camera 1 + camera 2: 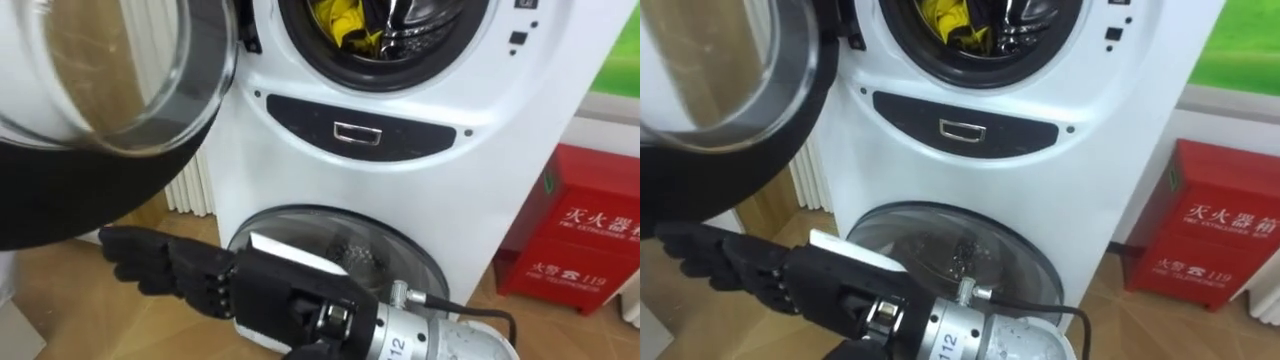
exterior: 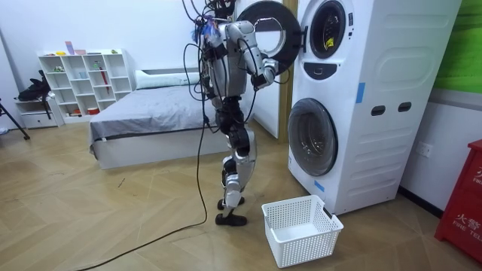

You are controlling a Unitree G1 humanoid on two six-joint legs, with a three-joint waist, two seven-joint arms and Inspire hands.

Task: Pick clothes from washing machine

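Observation:
A yellow cloth (image 1: 345, 25) lies with darker clothes inside the drum of the upper washing machine (image 1: 400, 130). Its round glass door (image 1: 100, 90) is swung open to the left. My right hand (image 1: 200, 280) comes in from the lower right, open, its dark fingers stretched out to the left and holding nothing. It hangs below the open door, well under the drum opening. In the room view I stand upright facing the stacked machines (image 2: 354, 98), with that hand (image 2: 265, 75) raised by the open door.
The lower washer's round door (image 1: 340, 250) is closed. A red cabinet (image 1: 585, 240) stands to the right of the machines. A white laundry basket (image 2: 301, 229) sits on the wooden floor by my feet. A bed (image 2: 143, 113) and shelves are behind me.

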